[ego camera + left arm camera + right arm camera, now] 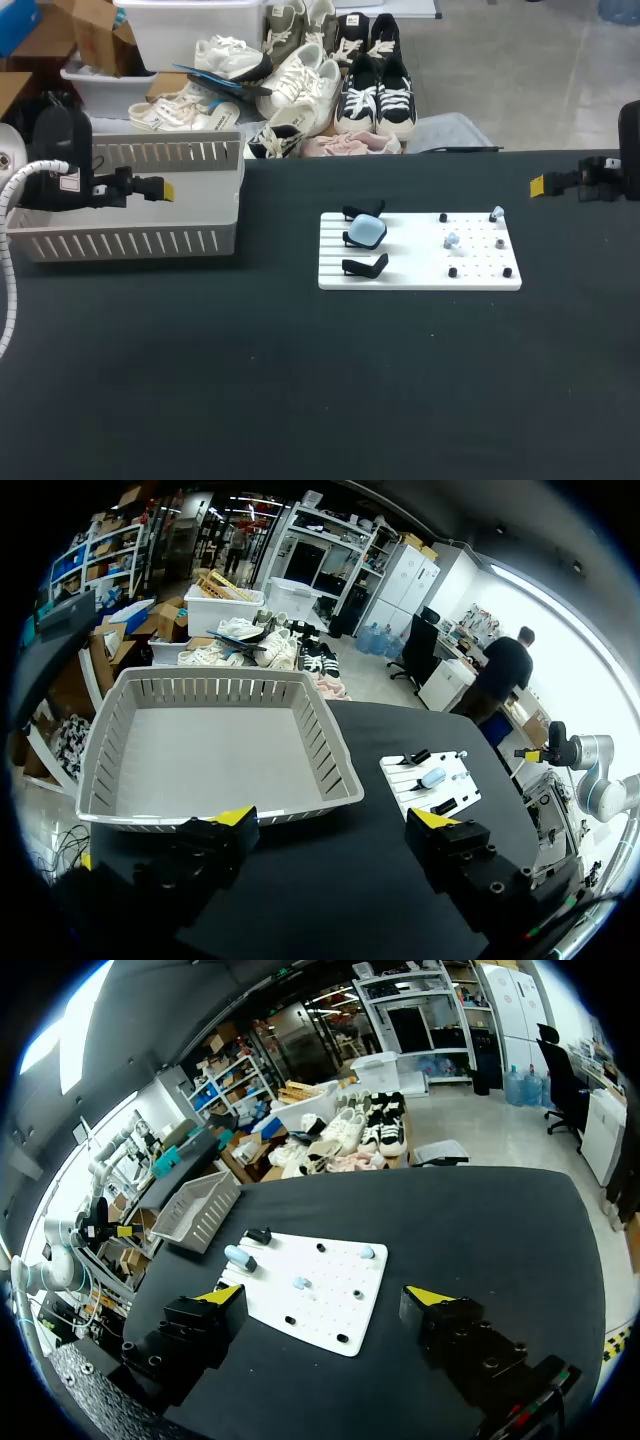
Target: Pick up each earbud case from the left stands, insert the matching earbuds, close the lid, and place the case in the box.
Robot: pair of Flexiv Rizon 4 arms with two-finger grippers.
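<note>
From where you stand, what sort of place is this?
Probably a robot test bench in a workshop: a black table carrying a white board with a blue earbud case, a grey slatted box, and my left gripper and right gripper, both open.

A black bench (300, 380) filled the lower three quarters of the head view, reaching from the left edge of the frame to the right. Its far edge ran nearly level across the upper third. The top was matte and dark, flecked with faint pale specks. Light fell on it evenly, and both wrist views showed a dull grey sheen across it.
</note>
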